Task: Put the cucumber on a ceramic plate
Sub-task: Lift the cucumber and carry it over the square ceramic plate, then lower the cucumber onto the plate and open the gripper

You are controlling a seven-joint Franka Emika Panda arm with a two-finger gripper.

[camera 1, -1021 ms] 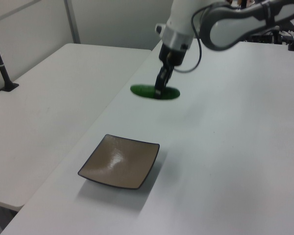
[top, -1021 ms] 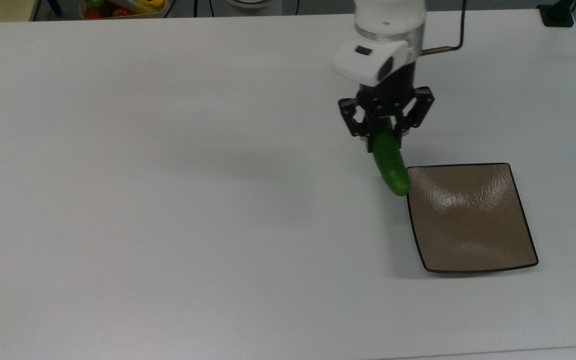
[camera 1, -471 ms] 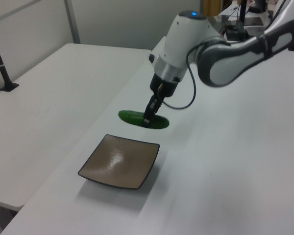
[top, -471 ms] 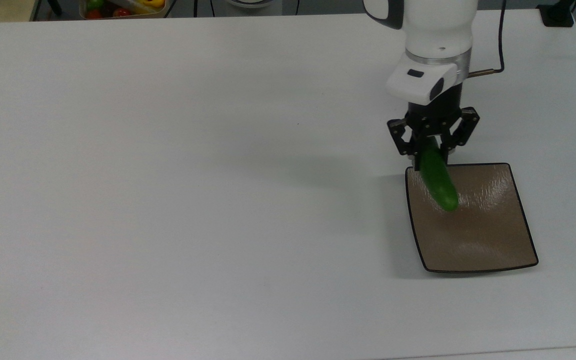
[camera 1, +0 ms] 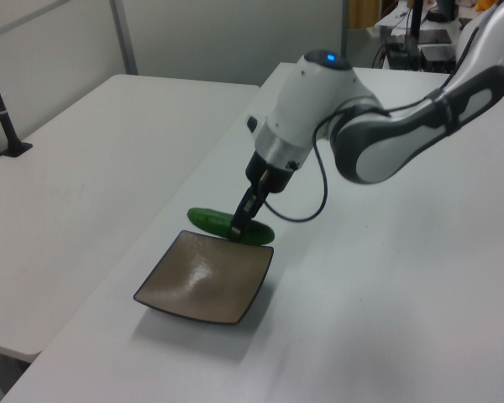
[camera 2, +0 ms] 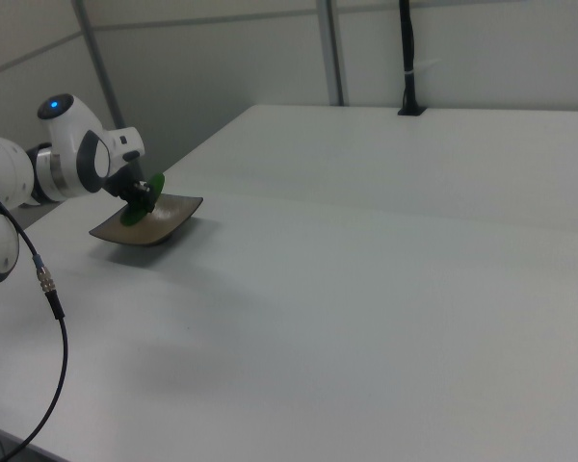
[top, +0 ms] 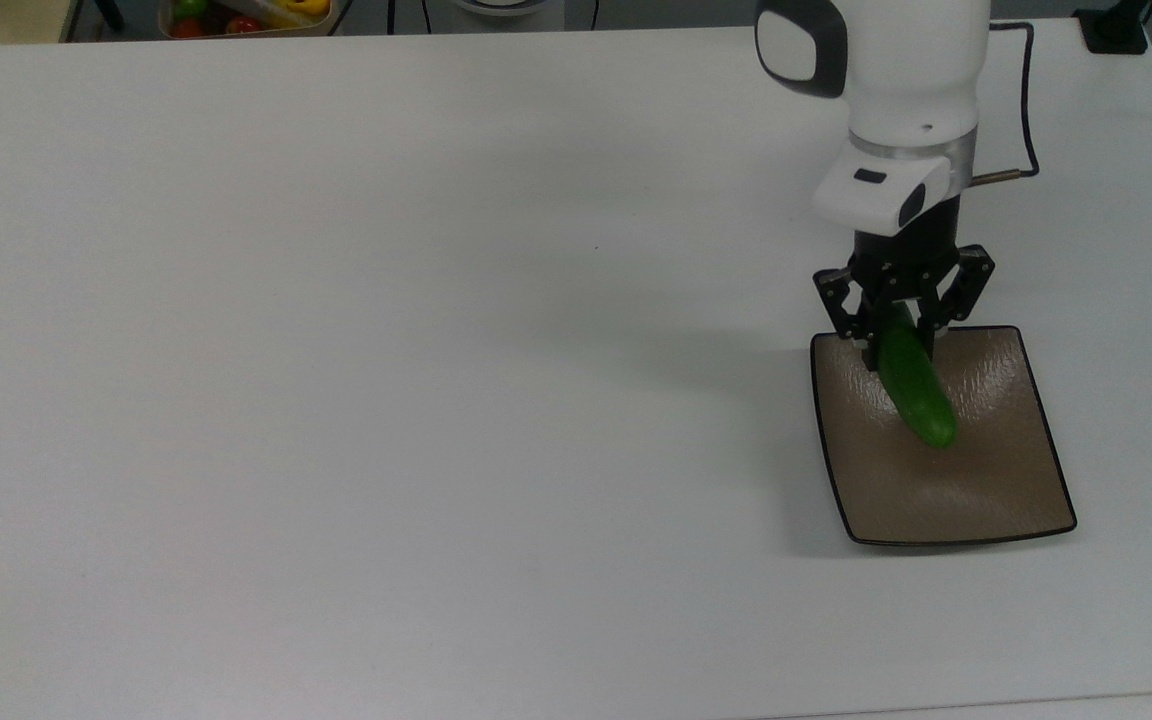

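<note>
On the white table (top: pixel 336 400), right of frame, the gripper (top: pixel 902 322) clamps the cucumber (top: pixel 917 391) above the plate (top: pixel 996 490); released high, it may roll off.

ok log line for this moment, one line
phase: carry | hand: shut on cucumber | cucumber: held over ceramic plate | release: not yet

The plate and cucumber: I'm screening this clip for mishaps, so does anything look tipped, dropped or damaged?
Nothing stands out. The ceramic plate sits flat and whole on the white table. The gripper is shut on the cucumber, which hangs at a slant above the plate, not yet resting on it.
</note>
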